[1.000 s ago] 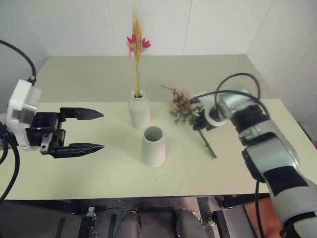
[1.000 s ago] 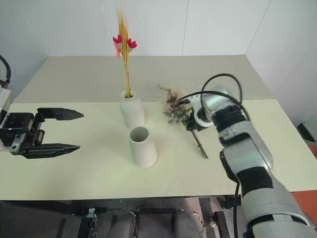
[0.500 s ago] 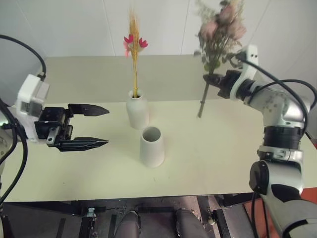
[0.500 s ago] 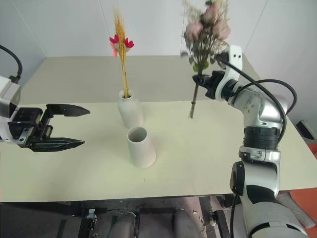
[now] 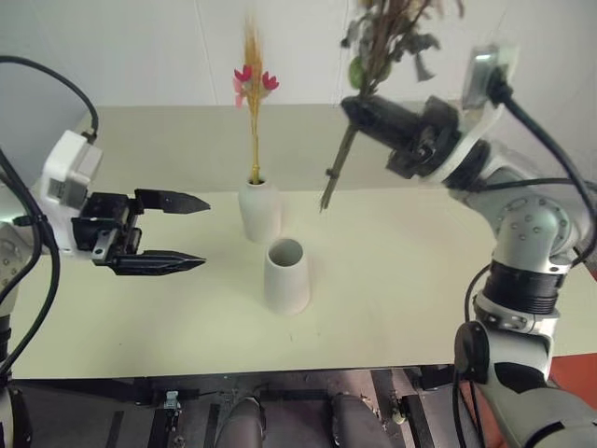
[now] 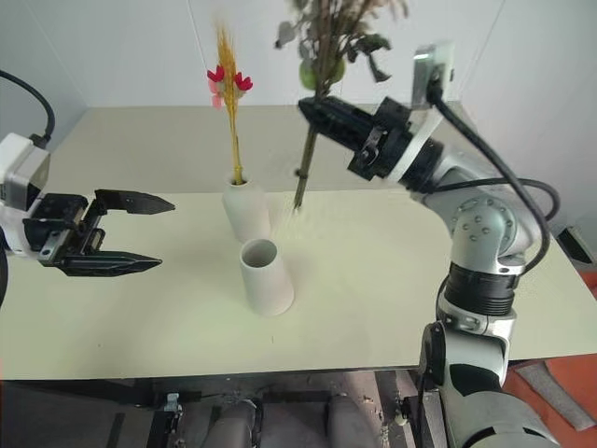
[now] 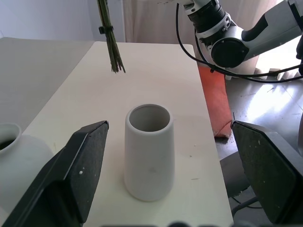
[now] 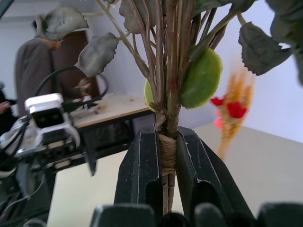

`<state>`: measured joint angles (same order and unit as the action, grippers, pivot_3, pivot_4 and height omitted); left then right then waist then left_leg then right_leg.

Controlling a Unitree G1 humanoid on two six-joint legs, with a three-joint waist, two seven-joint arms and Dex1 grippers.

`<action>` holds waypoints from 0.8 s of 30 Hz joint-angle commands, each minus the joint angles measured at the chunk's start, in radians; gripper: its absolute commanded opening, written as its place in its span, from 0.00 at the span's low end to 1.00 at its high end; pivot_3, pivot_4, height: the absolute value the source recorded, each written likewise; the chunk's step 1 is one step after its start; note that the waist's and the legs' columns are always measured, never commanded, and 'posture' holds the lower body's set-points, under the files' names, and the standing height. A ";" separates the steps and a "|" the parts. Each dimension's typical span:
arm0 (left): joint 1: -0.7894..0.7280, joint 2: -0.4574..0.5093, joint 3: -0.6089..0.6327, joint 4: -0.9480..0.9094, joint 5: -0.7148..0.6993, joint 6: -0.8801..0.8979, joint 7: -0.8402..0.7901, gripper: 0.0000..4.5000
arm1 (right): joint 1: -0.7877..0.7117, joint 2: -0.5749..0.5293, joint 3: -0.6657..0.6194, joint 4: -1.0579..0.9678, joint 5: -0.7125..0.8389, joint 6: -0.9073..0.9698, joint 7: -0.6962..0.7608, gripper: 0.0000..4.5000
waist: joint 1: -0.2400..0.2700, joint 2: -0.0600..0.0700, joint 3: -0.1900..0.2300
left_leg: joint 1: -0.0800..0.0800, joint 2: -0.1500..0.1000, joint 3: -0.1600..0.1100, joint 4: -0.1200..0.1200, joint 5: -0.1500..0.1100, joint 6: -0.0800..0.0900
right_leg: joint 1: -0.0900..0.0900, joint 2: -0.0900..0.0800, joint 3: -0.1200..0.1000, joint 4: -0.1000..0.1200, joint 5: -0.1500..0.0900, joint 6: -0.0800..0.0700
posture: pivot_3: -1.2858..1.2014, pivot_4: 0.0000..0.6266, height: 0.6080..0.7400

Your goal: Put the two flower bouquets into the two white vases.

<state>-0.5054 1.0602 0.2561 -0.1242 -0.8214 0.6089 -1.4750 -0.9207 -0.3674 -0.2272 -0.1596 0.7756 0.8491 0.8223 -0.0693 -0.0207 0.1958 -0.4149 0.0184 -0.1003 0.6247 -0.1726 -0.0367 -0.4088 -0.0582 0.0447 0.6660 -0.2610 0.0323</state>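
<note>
Rose bouquet: fuller bunch of dark stems and green leaves [image 5: 378,56], raised in the air above and behind the wide-mouthed vase; its cut stem ends hang clear of the table, up and to the robot's right of that vase's mouth.
Right gripper: black two-fingered gripper [image 8: 166,158] clamped tight on the bouquet's wrapped stems, just below the leaves.
Wide-mouthed vase: matte white tapered ceramic cylinder [image 5: 286,276], upright on the pale cream table [image 5: 401,289], mouth open and nothing inside.
Bottle vase: matte white narrow-necked ceramic vase [image 5: 260,211], upright just behind the wide-mouthed vase, a little to the robot's left.
Straw bouquet: slim bunch of yellow straw stems with small red flowers [image 5: 254,84], standing in the bottle vase's neck.
Left gripper: black two-fingered gripper [image 5: 194,233], fingers spread wide apart around nothing, hovering well to the robot's left of the wide-mouthed vase and pointing towards it.
Background: a person [image 8: 33,75] stands beyond the table by a bench.
</note>
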 commanded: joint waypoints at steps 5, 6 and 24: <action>-0.017 0.009 0.011 -0.015 -0.023 0.011 -0.022 1.00 | -0.002 0.029 0.071 -0.054 0.067 -0.047 0.050 0.05 | 0.002 0.000 0.000 | 0.000 0.000 0.000 0.000 0.000 0.000 | 0.000 0.000 0.000 0.000 0.000 0.000 | 0.52 0.24 1.00; -0.018 0.012 0.008 -0.015 -0.022 0.009 -0.032 1.00 | 0.001 0.031 0.077 -0.051 0.073 -0.046 0.058 0.05 | 0.002 0.000 0.000 | 0.000 0.000 0.000 0.000 0.000 0.000 | 0.000 0.000 0.000 0.000 0.000 0.000 | 0.52 0.24 1.00; -0.013 0.008 0.084 -0.021 -0.098 0.086 0.003 1.00 | 0.050 0.044 0.178 0.021 0.030 -0.114 0.110 0.05 | 0.002 0.000 0.000 | 0.000 0.000 0.000 0.000 0.000 0.000 | 0.000 0.000 0.000 0.000 0.000 0.001 | 0.52 0.24 1.00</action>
<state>-0.5117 1.0595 0.2938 -0.1260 -0.8896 0.6823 -1.4848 -0.8675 -0.3228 -0.0449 -0.1238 0.8042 0.7675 0.9195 -0.0672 -0.0207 0.1958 -0.4150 0.0185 -0.1004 0.6248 -0.1727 -0.0367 -0.4089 -0.0582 0.0446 0.6658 -0.2614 0.0329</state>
